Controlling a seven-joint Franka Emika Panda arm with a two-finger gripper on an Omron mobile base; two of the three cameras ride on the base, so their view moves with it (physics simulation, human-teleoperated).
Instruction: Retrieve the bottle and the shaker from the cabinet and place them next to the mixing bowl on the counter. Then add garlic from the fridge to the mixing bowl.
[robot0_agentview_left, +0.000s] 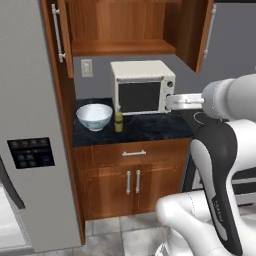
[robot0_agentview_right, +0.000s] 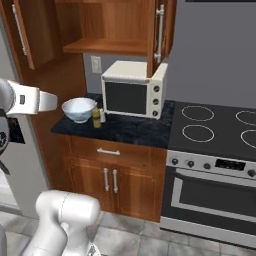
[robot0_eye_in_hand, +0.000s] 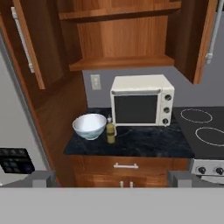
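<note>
**kitchenbot_fan:** Closest to the camera in the hand view is the tool (robot0_eye_in_hand: 112, 178). Its two tips sit wide apart with nothing between them, so it's open and empty, well back from the desk (robot0_eye_in_hand: 144, 142).

**panda_watcher:** Ok, so how far along is it, do you think?

**kitchenbot_fan:** From how things lie, I'd say about halfway. The bottle (robot0_eye_in_hand: 110, 133) stands upright on the desk just beside the mixing bowl (robot0_eye_in_hand: 89, 125), on the microwave side. In the right base view there's also a small pale thing right behind the bottle, which I take to be the shaker (robot0_agentview_right: 102, 116) (it's tiny, so I can't be sure). The cabinet (robot0_eye_in_hand: 122, 39) above has both doors swung open and its shelves look bare. So the cabinet part looks done.

**panda_watcher:** And the garlic?

**kitchenbot_fan:** Not yet done, as far as I can see. The fridge (robot0_agentview_left: 30, 125) stands at the left of the desk, with one door already open, and I can't see any garlic in the bowl. What's left is reaching into the fridge, getting the garlic, and dropping it in the bowl.

**panda_watcher:** Counts?

**kitchenbot_fan:** One bowl, one bottle, one probable shaker, one microwave (robot0_agentview_left: 142, 86), and two open cabinet doors.
</note>
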